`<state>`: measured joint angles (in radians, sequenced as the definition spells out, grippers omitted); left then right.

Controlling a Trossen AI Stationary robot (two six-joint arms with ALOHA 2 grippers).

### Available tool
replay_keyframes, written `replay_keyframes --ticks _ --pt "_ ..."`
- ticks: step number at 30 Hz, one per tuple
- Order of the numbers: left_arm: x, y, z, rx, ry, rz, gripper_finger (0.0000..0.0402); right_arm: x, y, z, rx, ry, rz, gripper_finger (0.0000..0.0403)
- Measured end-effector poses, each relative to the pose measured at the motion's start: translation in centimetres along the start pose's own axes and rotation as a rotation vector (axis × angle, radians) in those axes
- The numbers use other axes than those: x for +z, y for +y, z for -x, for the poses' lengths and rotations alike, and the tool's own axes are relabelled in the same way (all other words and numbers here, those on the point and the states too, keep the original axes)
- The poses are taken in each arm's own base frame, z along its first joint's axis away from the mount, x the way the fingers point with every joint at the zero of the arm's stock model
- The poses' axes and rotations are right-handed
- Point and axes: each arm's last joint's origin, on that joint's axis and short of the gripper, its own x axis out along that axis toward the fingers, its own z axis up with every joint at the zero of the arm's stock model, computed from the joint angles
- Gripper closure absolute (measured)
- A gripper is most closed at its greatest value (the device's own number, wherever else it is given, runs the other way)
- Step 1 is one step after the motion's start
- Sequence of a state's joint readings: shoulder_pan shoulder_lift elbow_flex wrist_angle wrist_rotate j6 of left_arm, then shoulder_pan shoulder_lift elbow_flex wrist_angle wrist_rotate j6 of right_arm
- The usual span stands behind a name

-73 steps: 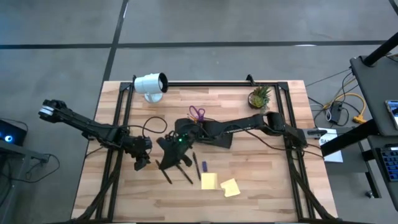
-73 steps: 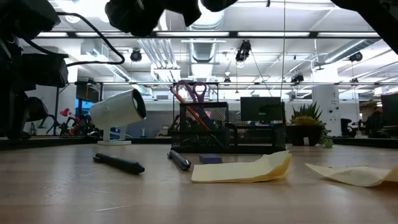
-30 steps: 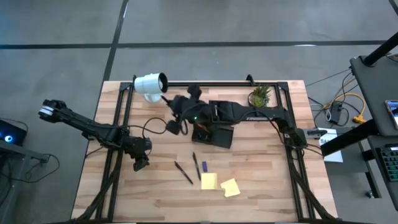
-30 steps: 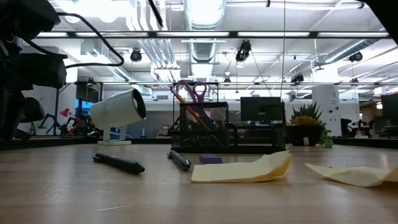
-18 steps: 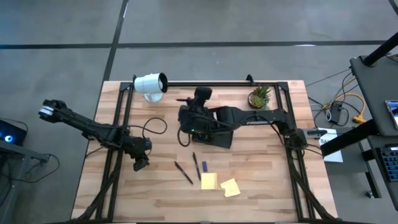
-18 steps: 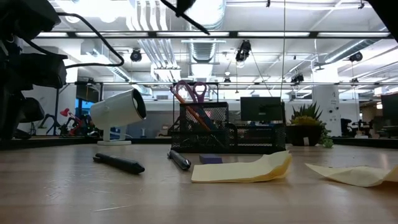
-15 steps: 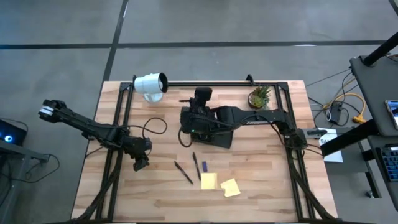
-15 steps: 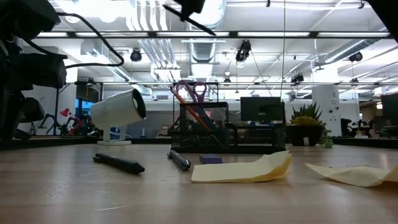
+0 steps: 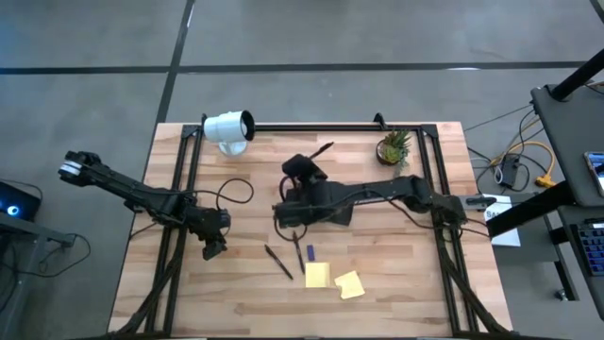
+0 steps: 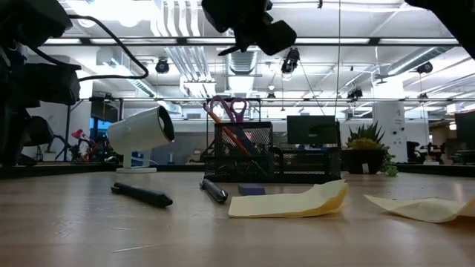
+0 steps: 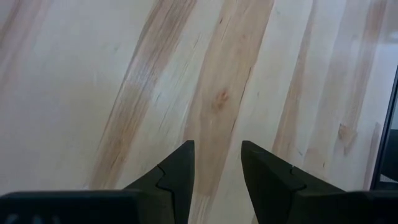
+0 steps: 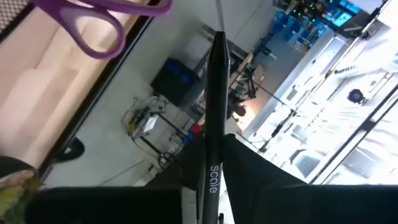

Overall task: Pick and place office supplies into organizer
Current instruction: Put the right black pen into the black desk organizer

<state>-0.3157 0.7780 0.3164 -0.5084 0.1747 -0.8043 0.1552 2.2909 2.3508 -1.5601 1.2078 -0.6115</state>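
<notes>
My right gripper [image 9: 304,170] hangs above the black mesh organizer [image 10: 271,158] and is shut on a dark pen [image 12: 216,93]. Purple-handled scissors [image 10: 231,108] stand in the organizer's left end, handles up. Two dark pens [image 9: 277,262] [image 9: 297,252] and a small purple piece [image 9: 310,251] lie flat on the wood nearer the front. Two yellow sticky-note pads [image 9: 317,274] [image 9: 350,284] lie beside them. My left gripper [image 11: 217,168] waits open at the left, low over bare wood. My right gripper pinches the pen's barrel [image 12: 212,173] between its two fingers [image 12: 249,171]. The pen lies along the fingers and its free end sticks out well past the fingertips, toward the far right in the high view [image 9: 326,148]. It is lifted clear, above the organizer.
A white lamp-like cylinder [image 9: 229,127] lies at the far left of the table. A small potted plant [image 9: 394,146] stands at the far right. A black frame rail [image 9: 311,126] runs along the far edge. Bare wood lies between my left gripper and the pens.
My right gripper has moved across toward the organizer, coming into the low view at the top, and has rolled about its own line. The pen's free end has swung from pointing toward the table's left to pointing far right. The gripper stays shut on the pen.
</notes>
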Motion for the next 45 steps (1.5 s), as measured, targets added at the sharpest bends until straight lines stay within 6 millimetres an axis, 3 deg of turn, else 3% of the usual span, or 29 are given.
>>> replay_keyframes --ticks 6,15,20,35,45 --pt "0.1 0.0 0.0 0.015 -0.018 -0.020 0.0285 1.1 1.5 -0.8 0.071 -0.009 0.030 0.0367" --pt "0.2 0.1 0.0 0.055 -0.058 -0.083 0.0285 2.8 6.7 -2.7 0.214 0.024 0.188 0.0367" --pt "0.2 0.2 0.0 0.069 -0.068 -0.125 0.0285 2.9 8.2 -3.3 0.225 0.052 0.242 0.0367" --pt "0.2 0.2 0.0 0.079 -0.075 -0.162 0.0285 3.5 9.3 -3.5 0.315 0.024 0.233 0.0366" --pt "0.2 0.2 0.0 0.080 -0.075 -0.164 0.0285 4.1 9.2 -3.6 0.298 -0.010 0.177 0.0321"
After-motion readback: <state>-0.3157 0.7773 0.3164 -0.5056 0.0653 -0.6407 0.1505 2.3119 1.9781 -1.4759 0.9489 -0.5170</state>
